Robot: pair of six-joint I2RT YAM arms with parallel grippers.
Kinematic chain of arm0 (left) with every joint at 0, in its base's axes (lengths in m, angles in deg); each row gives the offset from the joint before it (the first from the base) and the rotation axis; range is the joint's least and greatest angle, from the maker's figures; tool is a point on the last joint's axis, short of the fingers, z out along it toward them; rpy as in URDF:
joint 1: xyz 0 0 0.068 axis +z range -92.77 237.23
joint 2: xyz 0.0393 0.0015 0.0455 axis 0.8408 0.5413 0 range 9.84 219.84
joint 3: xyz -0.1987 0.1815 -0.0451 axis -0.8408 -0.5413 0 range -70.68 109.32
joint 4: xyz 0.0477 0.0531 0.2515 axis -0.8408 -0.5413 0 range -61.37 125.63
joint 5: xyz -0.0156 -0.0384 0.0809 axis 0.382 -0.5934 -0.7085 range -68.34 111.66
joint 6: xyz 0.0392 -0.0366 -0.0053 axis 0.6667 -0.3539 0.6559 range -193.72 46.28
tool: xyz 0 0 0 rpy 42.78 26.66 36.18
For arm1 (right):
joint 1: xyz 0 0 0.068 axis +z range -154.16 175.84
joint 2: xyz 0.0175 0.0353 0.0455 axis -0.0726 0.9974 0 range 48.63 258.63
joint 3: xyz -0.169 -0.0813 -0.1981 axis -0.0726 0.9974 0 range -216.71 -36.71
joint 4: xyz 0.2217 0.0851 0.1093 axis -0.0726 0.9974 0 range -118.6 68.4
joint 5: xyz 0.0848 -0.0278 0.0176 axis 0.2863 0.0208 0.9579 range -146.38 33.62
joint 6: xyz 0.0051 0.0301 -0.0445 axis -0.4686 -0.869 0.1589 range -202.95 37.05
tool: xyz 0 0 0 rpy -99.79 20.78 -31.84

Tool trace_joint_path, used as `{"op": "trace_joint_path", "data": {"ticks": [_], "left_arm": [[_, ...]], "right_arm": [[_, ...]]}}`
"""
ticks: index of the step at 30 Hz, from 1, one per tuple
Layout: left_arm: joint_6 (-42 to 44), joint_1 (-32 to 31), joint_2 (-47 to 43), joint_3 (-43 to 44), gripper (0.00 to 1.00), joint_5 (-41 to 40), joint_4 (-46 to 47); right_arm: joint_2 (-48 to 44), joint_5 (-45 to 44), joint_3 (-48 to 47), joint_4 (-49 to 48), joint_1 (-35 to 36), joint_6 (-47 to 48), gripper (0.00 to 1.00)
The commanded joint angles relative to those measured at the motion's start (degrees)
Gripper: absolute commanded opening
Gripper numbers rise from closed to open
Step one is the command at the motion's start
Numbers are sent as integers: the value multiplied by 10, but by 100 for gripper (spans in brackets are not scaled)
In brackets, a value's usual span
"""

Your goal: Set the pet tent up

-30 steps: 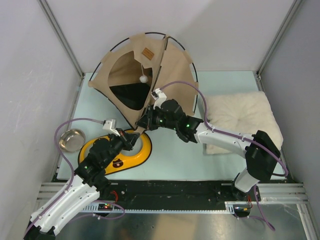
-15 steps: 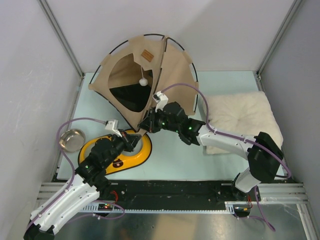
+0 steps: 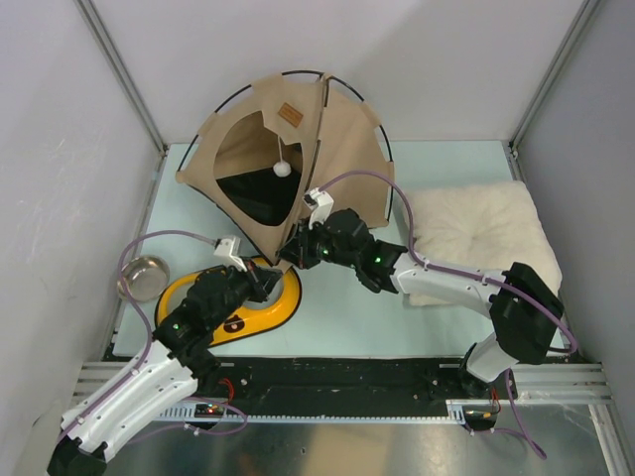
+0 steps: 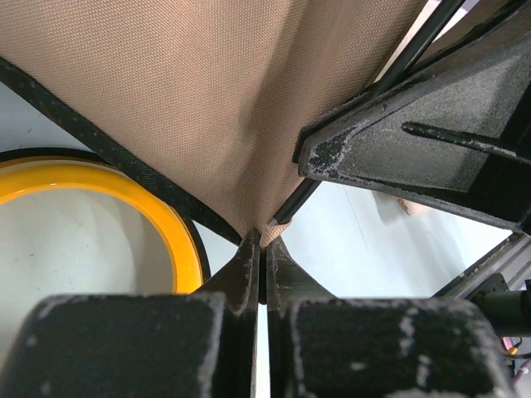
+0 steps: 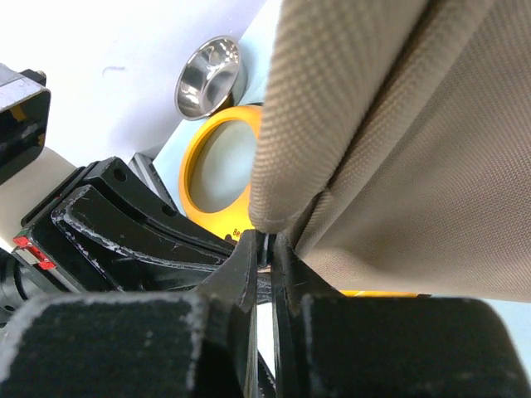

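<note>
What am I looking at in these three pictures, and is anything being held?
Two robot arms are bolted at the near edge of a table. The wide picture looks down from above and behind them; the two close-ups come from a camera on each wrist. On the table are a tan pet tent, a cream pillow, a yellow feeder and a loose steel bowl. The left hand and the right hand are both shut on the tent's near bottom corner, pinching its fabric.
</note>
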Motion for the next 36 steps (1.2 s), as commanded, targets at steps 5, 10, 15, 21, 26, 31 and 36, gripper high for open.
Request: {"op": "trace_joint_path", "data": {"ticks": [5, 10, 15, 21, 26, 31, 36], "left_arm": [[39, 1, 30, 20, 0, -24, -132], [42, 1, 37, 23, 0, -27, -134], [43, 1, 49, 25, 0, -26, -137], [48, 1, 77, 33, 0, -23, -142], [52, 1, 100, 44, 0, -20, -150], [50, 1, 125, 58, 0, -36, -170], [58, 1, 147, 80, 0, -53, -184]], "right_arm": [[-17, -185, 3, -43, -15, 98, 0], [-13, -204, 3, -36, -19, 92, 0], [-14, -208, -6, -17, -36, 74, 0], [-9, -232, -38, 22, -43, 77, 0], [-10, -258, -53, 36, -39, 94, 0], [-8, -262, -59, 42, -33, 114, 0], [0, -225, -58, 55, -16, 138, 0]]}}
